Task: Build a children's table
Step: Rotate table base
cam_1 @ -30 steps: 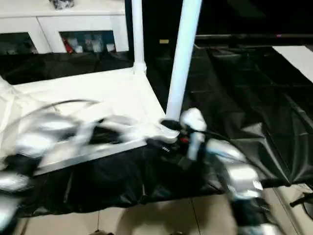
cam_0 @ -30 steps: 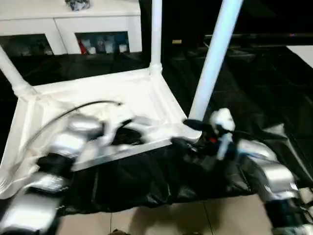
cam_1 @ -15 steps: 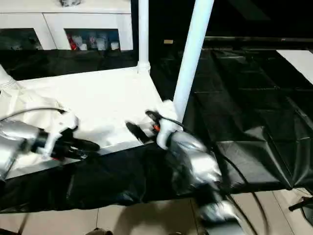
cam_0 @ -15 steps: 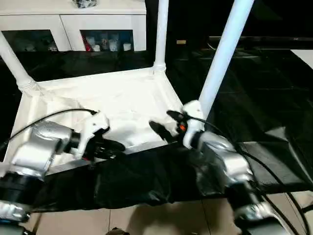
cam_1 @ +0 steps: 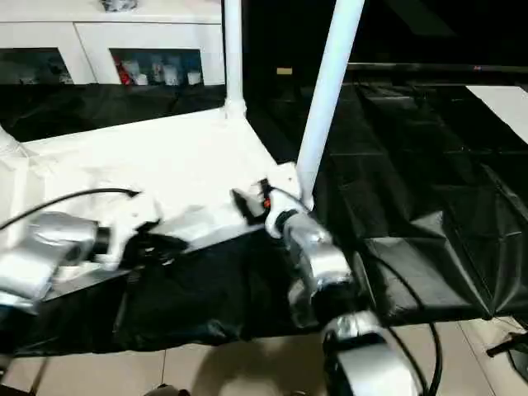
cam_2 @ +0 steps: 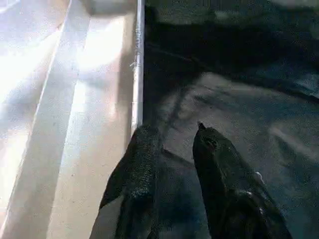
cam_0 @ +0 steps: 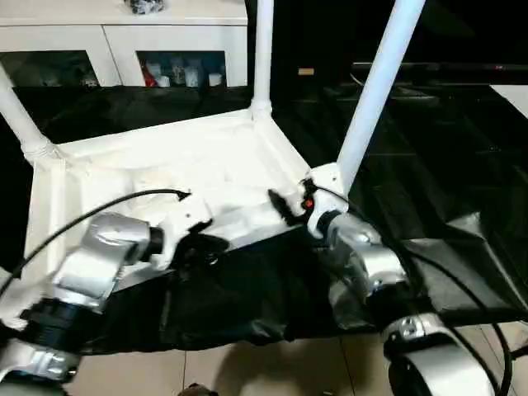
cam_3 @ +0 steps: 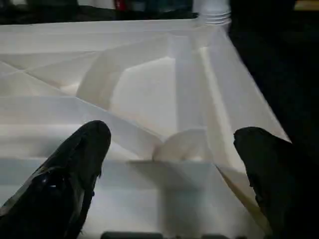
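Observation:
The white tabletop (cam_0: 165,161) lies upside down on a black sheet, its ribbed underside facing up. Three white legs stand upright in its corner sockets: one at the near right (cam_0: 373,95), one at the far right (cam_0: 263,49) and one at the left (cam_0: 16,115). My right gripper (cam_0: 289,198) is wide open just inside the near right corner, over the ribs (cam_3: 149,89), with nothing between its fingers (cam_3: 82,149). My left gripper (cam_0: 202,247) hovers at the tabletop's near rim (cam_2: 137,74). Its fingers (cam_2: 142,154) stand a little apart over the sheet and hold nothing.
A white cabinet with glass doors (cam_0: 124,41) stands at the back. The black sheet (cam_0: 429,181) spreads out to the right and ends at a light tiled floor (cam_0: 272,367) in front. A black cable (cam_0: 91,210) arcs over my left forearm.
The view has barely shifted. My right gripper has moved from the foot of the near right leg to just inside that corner. My left gripper has moved a little left and toward the front.

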Robot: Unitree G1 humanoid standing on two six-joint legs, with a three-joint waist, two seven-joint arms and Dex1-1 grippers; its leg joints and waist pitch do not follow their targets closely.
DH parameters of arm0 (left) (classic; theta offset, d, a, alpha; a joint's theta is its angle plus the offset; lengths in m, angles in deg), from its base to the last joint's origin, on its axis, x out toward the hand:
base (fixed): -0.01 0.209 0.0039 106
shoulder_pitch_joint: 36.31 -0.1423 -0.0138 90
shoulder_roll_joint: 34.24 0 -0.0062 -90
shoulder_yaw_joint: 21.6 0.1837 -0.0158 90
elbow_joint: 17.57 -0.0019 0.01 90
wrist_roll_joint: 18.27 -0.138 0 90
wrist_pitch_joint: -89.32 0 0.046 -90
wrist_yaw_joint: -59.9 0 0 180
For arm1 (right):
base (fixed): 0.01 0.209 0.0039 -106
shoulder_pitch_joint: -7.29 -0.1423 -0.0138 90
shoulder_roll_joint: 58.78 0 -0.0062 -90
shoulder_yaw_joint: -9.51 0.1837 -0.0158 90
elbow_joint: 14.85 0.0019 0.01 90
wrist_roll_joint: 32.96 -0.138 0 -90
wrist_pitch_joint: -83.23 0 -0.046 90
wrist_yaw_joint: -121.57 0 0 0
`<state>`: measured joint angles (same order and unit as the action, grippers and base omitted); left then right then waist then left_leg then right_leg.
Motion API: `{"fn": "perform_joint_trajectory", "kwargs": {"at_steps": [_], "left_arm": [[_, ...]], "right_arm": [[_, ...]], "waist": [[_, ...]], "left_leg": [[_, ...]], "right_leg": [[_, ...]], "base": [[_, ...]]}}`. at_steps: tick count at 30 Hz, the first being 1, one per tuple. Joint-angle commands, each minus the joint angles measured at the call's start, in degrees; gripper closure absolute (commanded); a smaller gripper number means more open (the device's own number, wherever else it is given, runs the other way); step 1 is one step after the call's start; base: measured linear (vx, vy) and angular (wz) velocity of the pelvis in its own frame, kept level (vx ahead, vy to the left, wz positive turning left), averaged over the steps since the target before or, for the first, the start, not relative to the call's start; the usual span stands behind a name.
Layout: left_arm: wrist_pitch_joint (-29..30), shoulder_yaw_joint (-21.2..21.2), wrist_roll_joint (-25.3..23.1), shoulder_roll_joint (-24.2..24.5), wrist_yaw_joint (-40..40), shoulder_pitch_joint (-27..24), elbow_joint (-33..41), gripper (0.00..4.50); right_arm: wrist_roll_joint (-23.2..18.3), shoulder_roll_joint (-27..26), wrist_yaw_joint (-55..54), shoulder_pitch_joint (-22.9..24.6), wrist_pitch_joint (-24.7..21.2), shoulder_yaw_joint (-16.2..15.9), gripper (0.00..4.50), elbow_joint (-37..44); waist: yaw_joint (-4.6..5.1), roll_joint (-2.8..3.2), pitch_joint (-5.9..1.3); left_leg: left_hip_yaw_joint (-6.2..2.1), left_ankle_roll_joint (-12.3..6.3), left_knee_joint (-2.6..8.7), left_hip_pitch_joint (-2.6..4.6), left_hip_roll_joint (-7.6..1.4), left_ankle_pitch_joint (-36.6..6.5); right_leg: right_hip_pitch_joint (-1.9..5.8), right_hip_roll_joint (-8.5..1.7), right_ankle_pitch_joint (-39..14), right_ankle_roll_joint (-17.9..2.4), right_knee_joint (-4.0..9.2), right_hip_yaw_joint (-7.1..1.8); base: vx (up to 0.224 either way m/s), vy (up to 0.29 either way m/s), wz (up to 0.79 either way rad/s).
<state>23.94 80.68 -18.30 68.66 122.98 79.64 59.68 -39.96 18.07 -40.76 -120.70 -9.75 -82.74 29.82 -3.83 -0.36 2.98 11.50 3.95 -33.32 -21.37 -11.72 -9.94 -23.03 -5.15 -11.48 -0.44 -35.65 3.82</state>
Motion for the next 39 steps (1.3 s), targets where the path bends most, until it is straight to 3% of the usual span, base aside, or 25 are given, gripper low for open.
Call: {"fn": "perform_joint_trajectory", "kwargs": {"at_steps": [1,5,12,14,18,20,21,22,24,27,30,31,35,39], "left_arm": [[-1.1,-0.6,-2.6,0.5,-4.7,1.4,-3.0,3.13],[-4.8,-1.7,-3.2,-0.6,-8.2,2.4,-5.5,3.13],[-11.9,-2.0,-5.0,-1.8,-15.2,4.0,-10.9,3.13],[-14.1,-2.3,-5.4,-2.1,-17.6,4.2,-11.9,3.13],[-16.6,-4.7,-4.1,-3.3,-20.9,3.7,-11.6,3.13],[-17.5,-9.3,-0.5,-5.8,-24.4,0.9,-8.1,3.13],[-17.5,-9.3,-0.5,-5.8,-24.4,0.9,-8.1,3.13],[-17.4,-12.4,2.4,-7.2,-26.2,-2.0,-4.4,2.86],[-17.2,-15.6,4.7,-8.2,-28.6,-6.2,0.6,2.8],[-16.3,-20.2,10.3,-9.6,-28.3,-14.8,9.0,2.64],[-14.8,-21.5,14.0,-9.6,-25.5,-18.7,11.6,2.38],[-14.8,-22.0,16.9,-8.4,-21.5,-21.9,12.8,2.32],[-13.1,-23.5,22.9,-2.4,-9.6,-30.9,15.5,1.97],[-12.7,-25.9,24.8,0.0,-6.9,-33.4,16.2,1.65]], "right_arm": [[0.2,3.5,-2.3,-1.3,2.0,3.8,0.0,-3.1],[0.3,6.3,-2.5,-3.2,3.7,5.2,0.0,-6.9],[0.2,9.4,-2.2,-4.8,5.4,6.2,0.0,-10.2],[0.2,9.5,-2.0,-4.8,5.7,6.2,0.0,-10.4],[0.8,9.5,-0.9,-4.2,6.4,5.5,0.0,-10.1],[1.3,9.1,1.4,-2.0,6.1,4.5,0.0,-6.9],[1.3,9.1,1.4,-2.0,6.1,4.5,0.0,-6.9],[0.7,9.0,3.7,0.0,4.9,3.9,0.0,-3.2],[-0.5,8.8,5.8,2.8,3.2,3.3,0.0,2.0],[-2.3,9.0,9.6,8.0,0.8,1.2,0.0,11.8],[-3.7,9.3,12.3,10.4,-0.5,0.2,0.0,16.1],[-4.9,9.5,14.3,12.2,-1.7,-0.5,0.0,19.3],[-6.4,10.7,19.7,16.4,-3.3,-2.2,0.0,25.9],[-7.7,11.3,21.8,18.1,-6.5,-2.8,0.0,29.1]], "waist": [[0.13,0.49,-3.74],[-0.02,0.42,-3.74],[-0.5,0.24,-4.04],[-0.24,0.06,-4.04],[0.25,0.25,-4.21],[0.34,0.6,-4.19],[0.3,0.48,-4.23],[0.29,0.5,-4.28],[0.26,0.99,-4.27],[0.16,0.91,-4.12],[0.35,1.21,-3.62],[0.32,1.33,-3.33],[0.35,1.57,-2.9],[0.22,1.7,-2.76]], "left_leg": [[-0.64,0.98,3.67,1.11,-1.23,-10.5],[-0.72,1.35,3.52,1.19,-1.23,-12.5],[-0.67,0.24,3.13,0.78,-0.99,-9.7],[-0.74,-0.17,3.12,0.55,-0.98,-10.0],[-0.74,-0.74,2.92,0.55,-1.12,-9.5],[-0.74,-1.28,2.81,0.49,-1.2,-9.2],[-0.76,-1.38,2.8,0.47,-1.32,-9.0],[-0.72,-1.98,2.75,0.48,-1.23,-8.6],[-0.75,-2.68,2.76,0.58,-1.39,-9.1],[-0.92,-3.1,2.94,0.35,-1.74,-9.5],[-0.75,-2.23,3.42,0.84,-1.63,-14.2],[-0.78,-1.18,3.71,1.06,-1.71,-17.1],[-1.24,0.66,4.38,1.17,-1.71,-22.3],[-1.14,1.2,4.42,1.6,-1.65,-23.1]], "right_leg": [[2.67,-2.7,-4.9,-12.4,3.7,-2.78],[2.52,-2.7,-8.1,-11.8,3.96,-2.72],[2.84,-2.5,-4.5,-12.0,3.46,-2.56],[2.98,-2.61,-5.0,-11.9,3.55,-2.51],[2.98,-2.6,-3.4,-13.1,3.37,-2.45],[3.01,-2.53,-1.4,-14.0,3.2,-2.39],[3.14,-2.59,-0.5,-14.2,3.07,-2.38],[3.04,-2.46,0.2,-14.5,3.0,-2.35],[2.95,-2.36,0.9,-14.5,3.11,-2.29],[3.29,-2.53,0.9,-14.1,3.15,-2.26],[2.4,-2.05,-6.1,-13.1,4.12,-2.31],[2.04,-2.0,-10.3,-12.2,4.62,-2.36],[1.71,-2.18,-17.8,-8.8,5.28,-2.59],[1.34,-1.95,-17.5,-8.8,5.5,-2.85]], "base": [[0.0,0.0,0.0],[0.0,0.0,0.0],[0.0,0.0,0.0],[0.0,0.0,0.0],[0.0,0.0,0.0],[0.0,0.0,0.0],[0.0,0.0,0.0],[0.0,0.0,0.0],[0.0,0.0,0.0],[0.0,0.0,0.0],[0.0,0.0,0.0],[0.0,0.0,0.0],[0.0,0.0,0.0],[0.0,0.0,0.0]]}}
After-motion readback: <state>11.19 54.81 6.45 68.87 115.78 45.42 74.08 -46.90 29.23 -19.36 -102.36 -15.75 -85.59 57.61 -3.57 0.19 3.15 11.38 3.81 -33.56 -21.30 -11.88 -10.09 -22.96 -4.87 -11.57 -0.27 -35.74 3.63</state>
